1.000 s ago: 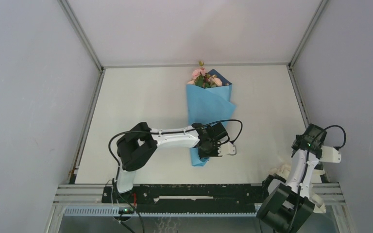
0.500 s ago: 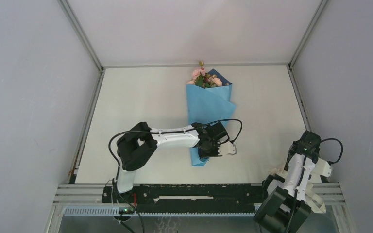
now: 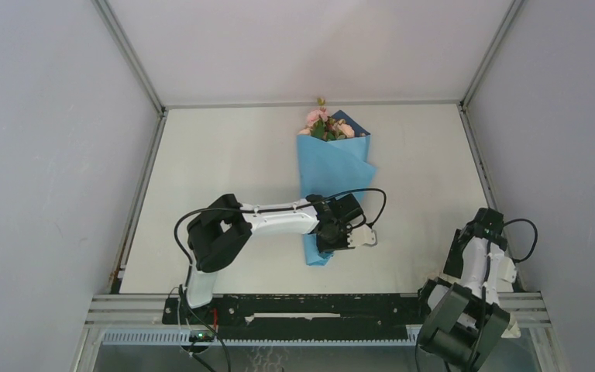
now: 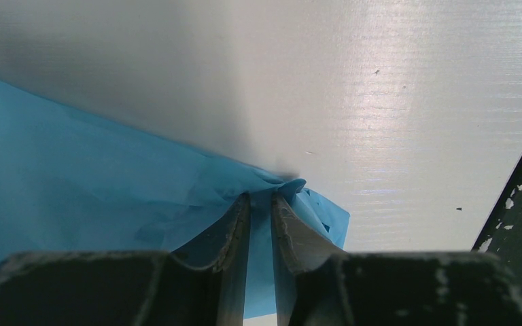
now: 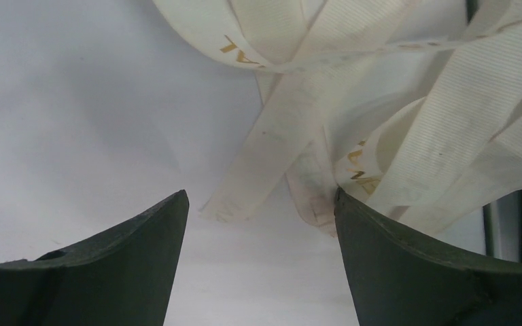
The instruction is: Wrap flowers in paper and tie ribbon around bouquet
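The left fingers [image 4: 234, 231] are nearly together, pinched on a crumpled fold of blue paper [image 4: 75, 170] at the narrow near end of the bouquet [image 3: 333, 167]. It lies lengthwise down the middle of the bench [image 3: 225, 155], with the flowers [image 3: 324, 124] showing at its far, wide end. The right fingers [image 5: 408, 272] stand wide apart with nothing between them, hovering over the ribbon [image 5: 292, 129], which is heaped in crossing loops at the near right corner, well apart from the bouquet. The heap is the likely trouble: closing here could catch several layers at once, so the ribbon would lift as a knot rather than a free length, and it lies close to the bench edge, where a nudge might send it over. On the left, the hold is only on thin paper — a tug could tear it or slip free and let the cone loosen.
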Available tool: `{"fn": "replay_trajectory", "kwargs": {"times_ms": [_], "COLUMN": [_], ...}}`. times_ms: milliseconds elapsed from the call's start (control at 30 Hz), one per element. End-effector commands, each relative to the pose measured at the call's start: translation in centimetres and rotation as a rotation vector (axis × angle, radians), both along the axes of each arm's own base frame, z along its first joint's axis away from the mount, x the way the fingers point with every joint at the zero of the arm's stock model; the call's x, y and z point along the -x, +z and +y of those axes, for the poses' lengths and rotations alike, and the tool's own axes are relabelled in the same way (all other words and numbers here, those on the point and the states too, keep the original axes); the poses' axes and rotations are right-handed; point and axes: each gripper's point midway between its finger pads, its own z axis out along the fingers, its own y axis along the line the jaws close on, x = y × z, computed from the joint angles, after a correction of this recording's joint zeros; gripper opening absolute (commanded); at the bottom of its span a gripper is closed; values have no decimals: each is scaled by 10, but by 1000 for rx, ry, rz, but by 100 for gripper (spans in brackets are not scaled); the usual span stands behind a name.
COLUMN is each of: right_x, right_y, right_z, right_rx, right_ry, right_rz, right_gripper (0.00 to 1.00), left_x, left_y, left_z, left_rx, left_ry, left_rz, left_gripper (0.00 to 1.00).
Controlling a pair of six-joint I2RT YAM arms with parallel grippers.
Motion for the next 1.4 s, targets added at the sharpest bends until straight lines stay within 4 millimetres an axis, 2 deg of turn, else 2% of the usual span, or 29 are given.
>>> {"fn": "replay_trajectory", "kwargs": {"times_ms": [0,33,67,133,167,200,267,300,367,400,467,533,600,667,767,867,933,1000,1067,1167,1233,1267,1300,1367], "right_x": [-18,-18,-20,-25,-31,-40,-72,-96,-145,-178,-233,-276,-298,-304,-294,-271,-254,-238,-226,-215,-208,-205,-205,-203], "right_y": [0,-5,-9,-16,-19,-21,-13,-3,25,50,88,124,161,196,266,324,350,358,344,293,257,240,220,189], "right_z": [-6,-4,-3,4,8,12,20,25,45,57,99,152,194,201,183,151,128,105,83,45,4,-23,-47,-77], "right_rx": [-21,-29,-30,-45,-53,-55,-23,18,102,138,160,159,194,301,505,682,793,841,807,683,614,595,578,519], "right_ry": [7,22,34,53,67,92,175,255,443,547,806,1083,1317,1435,1458,1399,1361,1319,1273,1186,1058,978,922,880], "right_rz": [-16,1,2,-17,-47,-89,-223,-299,-409,-464,-559,-653,-719,-739,-848,-924,-926,-885,-812,-670,-539,-461,-370,-218], "right_gripper": [84,79,69,35,14,0,0,0,0,0,0,0,0,0,0,0,0,0,0,0,0,0,5,16], "left_x": [6,6,6,6,6,6,6,6,6,6,6,6,5,5,5,5,5,5,5,5,5,5,4,4], "left_y": [-22,-22,-22,-22,-22,-22,-22,-22,-23,-22,-23,-23,-22,-22,-23,-24,-23,-23,-24,-23,-24,-24,-24,-23], "left_z": [12,12,12,12,12,12,12,12,12,12,12,13,12,12,13,13,13,13,14,13,14,13,13,13], "left_rx": [-68,-68,-70,-72,-71,-70,-69,-67,-66,-64,-65,-64,-60,-62,-64,-66,-65,-64,-64,-64,-66,-64,-64,-64], "left_ry": [19,20,21,19,20,21,22,23,24,23,24,28,28,28,30,27,28,29,30,31,32,32,32,34], "left_rz": [62,63,65,70,71,71,73,75,80,81,80,79,75,76,76,78,79,81,84,85,85,86,85,85], "left_gripper": [24,24,24,24,24,24,24,24,24,24,23,23,23,24,24,24,23,23,23,24,24,24,24,24]}}
